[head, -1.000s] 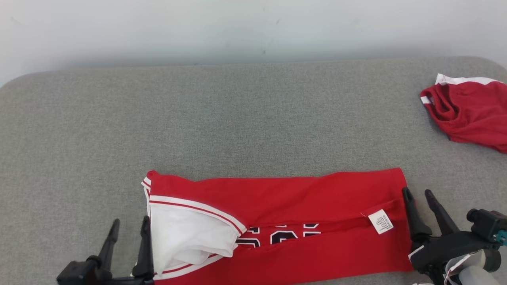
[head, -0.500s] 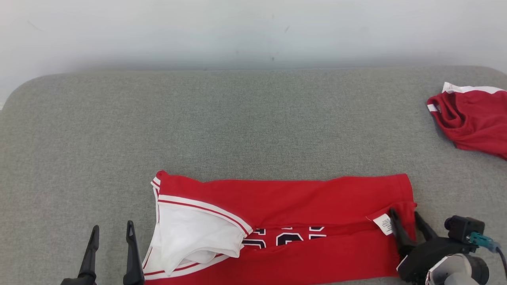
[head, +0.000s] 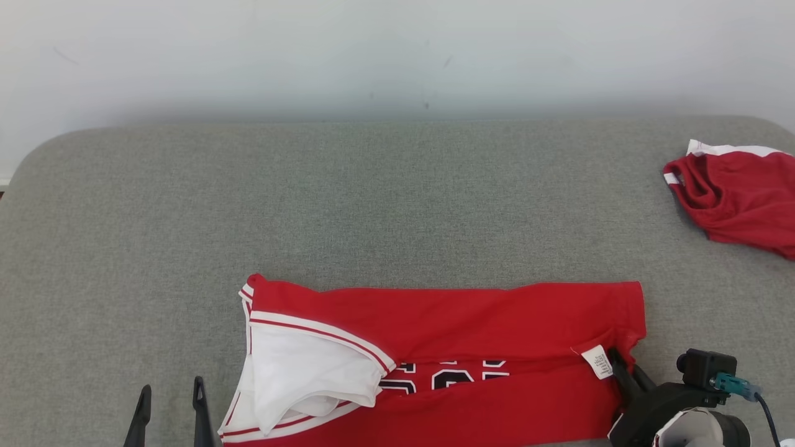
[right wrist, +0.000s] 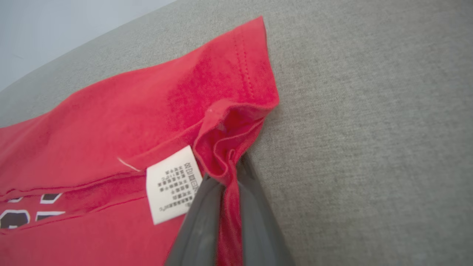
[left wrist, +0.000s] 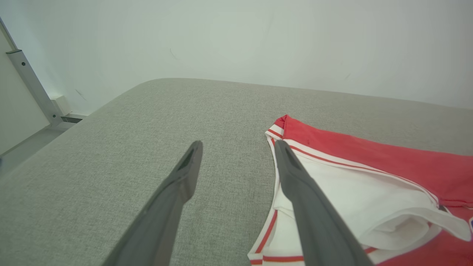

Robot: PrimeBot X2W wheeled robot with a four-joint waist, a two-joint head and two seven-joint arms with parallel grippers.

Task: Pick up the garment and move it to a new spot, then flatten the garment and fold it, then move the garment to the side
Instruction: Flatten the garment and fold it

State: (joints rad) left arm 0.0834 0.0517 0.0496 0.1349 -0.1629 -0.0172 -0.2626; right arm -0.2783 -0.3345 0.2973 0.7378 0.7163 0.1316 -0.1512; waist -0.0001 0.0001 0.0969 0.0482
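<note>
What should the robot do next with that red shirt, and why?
Probably lift the garment's pinched right end with the right claw. The right claw pinches the hem beside the label, but the left stands open beside the cloth, so only the right end can be lifted now.

Garment [head: 472,316]: red jersey, white trim, dark numerals | folded into a long band, right end bunched | near edge of worktop [head: 372,205]
</note>
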